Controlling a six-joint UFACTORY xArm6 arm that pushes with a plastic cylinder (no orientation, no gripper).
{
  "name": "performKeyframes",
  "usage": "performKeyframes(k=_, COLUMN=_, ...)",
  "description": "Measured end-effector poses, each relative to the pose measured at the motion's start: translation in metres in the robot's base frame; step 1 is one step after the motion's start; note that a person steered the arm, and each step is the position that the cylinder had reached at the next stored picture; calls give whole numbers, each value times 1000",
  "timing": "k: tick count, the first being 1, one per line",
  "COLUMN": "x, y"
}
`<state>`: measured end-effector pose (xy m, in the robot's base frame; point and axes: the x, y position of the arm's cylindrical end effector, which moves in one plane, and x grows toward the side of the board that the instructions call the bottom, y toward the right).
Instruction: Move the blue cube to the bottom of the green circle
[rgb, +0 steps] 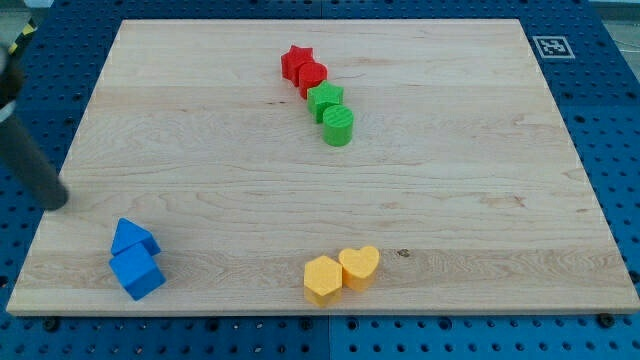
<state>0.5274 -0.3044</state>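
No gripper here: my tip (57, 203) sits up-left of the blue cube (137, 273); approach step, next push toward green circle (338, 127).

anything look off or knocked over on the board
Nothing stands out. The blocks sit in tidy touching pairs: red star with another red block, green star with green circle, two yellow blocks, and blue cube with another blue block. My tip rests at the board's left edge, touching nothing.

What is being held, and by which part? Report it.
Nothing is held. My tip touches no block; it sits up and to the view's left of the blue cube.
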Motion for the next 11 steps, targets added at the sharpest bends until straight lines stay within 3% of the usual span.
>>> performKeyframes(k=2, x=90, y=20)
performKeyframes(k=5, x=70, y=166)
performKeyframes(k=7, x=60, y=185)
performKeyframes(k=9, x=19, y=268)
performKeyframes(k=10, x=7, y=277)
performKeyframes(k=11, x=3, y=249)
